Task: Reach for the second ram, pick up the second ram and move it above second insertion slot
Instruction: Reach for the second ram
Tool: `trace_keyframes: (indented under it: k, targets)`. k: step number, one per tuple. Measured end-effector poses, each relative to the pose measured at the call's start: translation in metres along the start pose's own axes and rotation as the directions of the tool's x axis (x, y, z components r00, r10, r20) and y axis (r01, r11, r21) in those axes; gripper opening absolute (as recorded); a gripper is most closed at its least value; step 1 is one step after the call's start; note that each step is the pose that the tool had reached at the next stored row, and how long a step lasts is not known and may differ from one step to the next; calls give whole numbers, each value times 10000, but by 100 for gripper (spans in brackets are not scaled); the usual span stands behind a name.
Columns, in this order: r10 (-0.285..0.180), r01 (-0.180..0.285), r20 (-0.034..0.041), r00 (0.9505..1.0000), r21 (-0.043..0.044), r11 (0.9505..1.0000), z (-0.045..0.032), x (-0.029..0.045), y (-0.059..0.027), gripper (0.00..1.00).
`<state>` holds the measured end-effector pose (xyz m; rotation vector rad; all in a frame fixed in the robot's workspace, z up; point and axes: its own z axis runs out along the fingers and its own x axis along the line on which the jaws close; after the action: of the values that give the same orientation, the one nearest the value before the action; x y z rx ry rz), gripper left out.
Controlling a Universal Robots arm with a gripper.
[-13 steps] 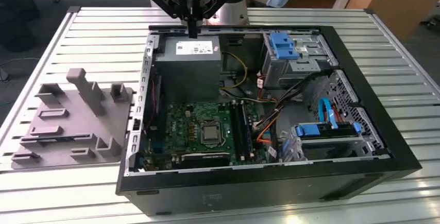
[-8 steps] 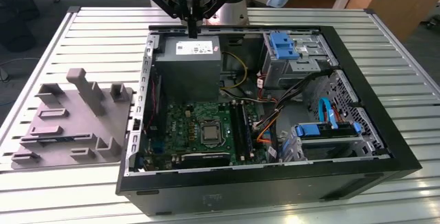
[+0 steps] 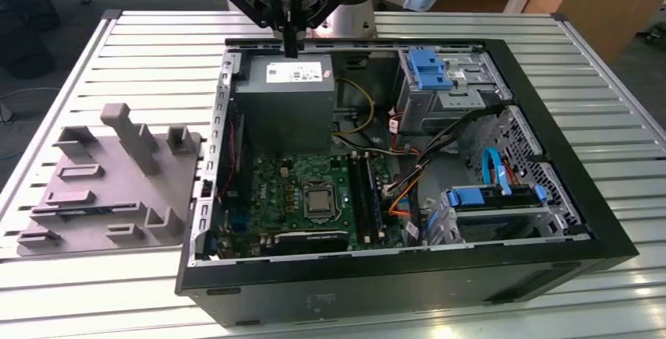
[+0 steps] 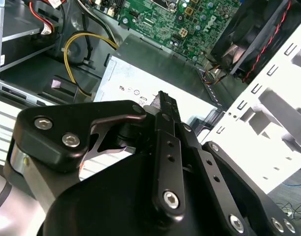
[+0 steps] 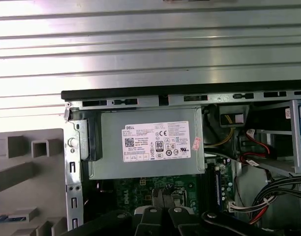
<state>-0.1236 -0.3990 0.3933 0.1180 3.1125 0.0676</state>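
The gripper [image 3: 292, 49] hangs in the upper middle of the exterior view, just above the far edge of the open computer case [image 3: 395, 288]. Its tips point down at the grey power supply box [image 3: 283, 105] without touching it. The jaws are closed, the two fingers drawn together into one narrow point. In the second wrist view the black fingers [image 4: 164, 110] lie flat against each other with the linkage folded in on both sides. In the first wrist view the tips [image 5: 163, 191] meet over the circuit board [image 5: 140, 189], just below the labelled box [image 5: 145, 142].

The second ram [image 3: 92, 209] appears to be the thin dark strip lying in a low slot of the grey holder [image 3: 115, 175], at the lower left of the exterior view. It sits outside the case and well apart from the gripper. The first wrist view shows a bluish strip [image 5: 5, 218] in the same holder, too small to make out chips.

Case and holder both rest on a table of metal slats [image 3: 125, 43]. Inside the case, long memory slots [image 3: 361, 191] run beside the processor socket.
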Motion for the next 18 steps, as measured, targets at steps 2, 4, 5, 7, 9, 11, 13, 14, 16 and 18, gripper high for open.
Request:
trace_keyframes:
  k: [2, 4, 5, 7, 9, 11, 13, 14, 16, 18]
  targets:
    - [0, 0, 0, 10000, 0, 10000, 0, 19, -2, 11]
    - [-1, 1, 0, 10000, 0, 10000, 0, 37, -3, 11]
    - [0, 0, 0, 10000, 0, 10000, -1, 48, -4, 11]
    - [-1, 1, 0, 10000, 0, 10000, -1, 75, -6, 11]
    - [0, 0, 0, 10000, 0, 10000, -2, 103, -8, 11]
    - [0, 0, 0, 10000, 0, 10000, -3, 136, -10, 11]
    - [0, 0, 0, 10000, 0, 10000, -4, 169, -13, 11]
    - [0, 0, 0, 10000, 0, 10000, -4, 186, -14, 11]
    - [-1, 1, 0, 10000, 0, 10000, -5, 222, -17, 11]
    - [0, 0, 0, 10000, 0, 10000, -6, 260, -20, 11]
